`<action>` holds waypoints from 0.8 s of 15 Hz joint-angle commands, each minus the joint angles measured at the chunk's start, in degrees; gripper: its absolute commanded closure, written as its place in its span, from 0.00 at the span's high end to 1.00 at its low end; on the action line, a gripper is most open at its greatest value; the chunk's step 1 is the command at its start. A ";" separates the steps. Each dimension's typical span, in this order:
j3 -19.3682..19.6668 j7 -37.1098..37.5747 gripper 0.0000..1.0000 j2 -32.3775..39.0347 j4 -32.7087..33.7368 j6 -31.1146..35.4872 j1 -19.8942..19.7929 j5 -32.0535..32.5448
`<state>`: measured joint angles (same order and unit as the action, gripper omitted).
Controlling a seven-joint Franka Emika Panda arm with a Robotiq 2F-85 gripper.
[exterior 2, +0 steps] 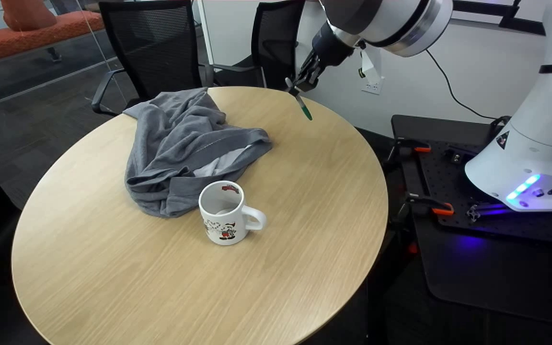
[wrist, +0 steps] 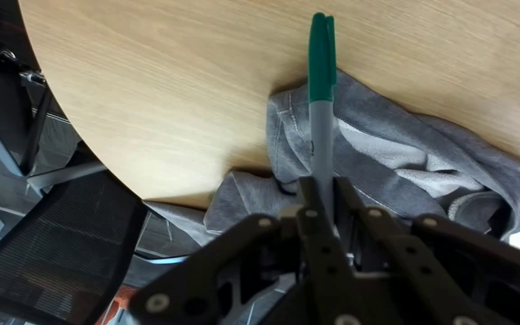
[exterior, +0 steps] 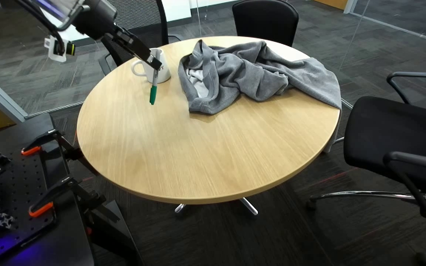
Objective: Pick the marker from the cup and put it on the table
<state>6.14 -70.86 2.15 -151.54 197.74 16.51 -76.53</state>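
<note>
1. While the pincer (wrist: 324,183) stands narrow, gripping the marker (wrist: 321,113) by its barrel, the green cap (exterior: 153,95) juts out past it, aimed downward in both exterior views.
2. Marker is in the air above the counter (exterior: 213,159), well apart from the cup (exterior 2: 223,215); long axis steep, not flat.
3. Judgement: placing remains; cap end would likely meet the counter first, so lowering probably calls for tipping that axis flat before release.

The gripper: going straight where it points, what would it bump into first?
The fingers would probably meet the grey cloth, though depth is unclear; the marker they grip hangs lower and might touch the table sooner.
</note>
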 commanded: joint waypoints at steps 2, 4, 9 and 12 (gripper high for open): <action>2.18 -0.21 0.03 2.71 3.30 0.81 -0.38 -0.98; 3.95 -0.24 0.03 4.71 5.37 0.77 -0.57 -1.80; 6.93 -1.22 0.03 9.84 9.67 -1.35 -1.74 -5.00; 8.71 -1.59 0.03 12.58 11.78 -4.53 -2.21 -5.97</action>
<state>13.26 -70.63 11.80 -143.18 196.08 14.92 -80.23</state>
